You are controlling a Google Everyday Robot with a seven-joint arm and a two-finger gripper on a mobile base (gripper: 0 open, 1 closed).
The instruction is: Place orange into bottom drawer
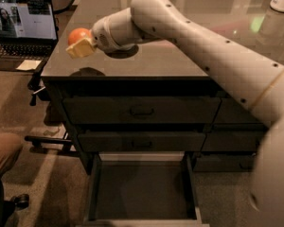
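You cannot read the writing on the lit screen of the open black laptop [21,25]. Your pale two-finger gripper [79,45] is clamped on the small, round, shiny orange [77,33], holding it just above the left end of the dark cabinet top [151,60]. The dark grey bottom drawer [142,188] stands pulled open well below it.

End effector [78,41] hangs over the counter's [170,63] left end, clamped on the orange [75,33]. Near finger [81,49] covers the fruit's lower part; far finger hidden behind it. Bottom drawer [142,193]: front cut off at btm edge. Arm's base runs out at right. Laptop [23,20] clipped at left, screen too small to read.
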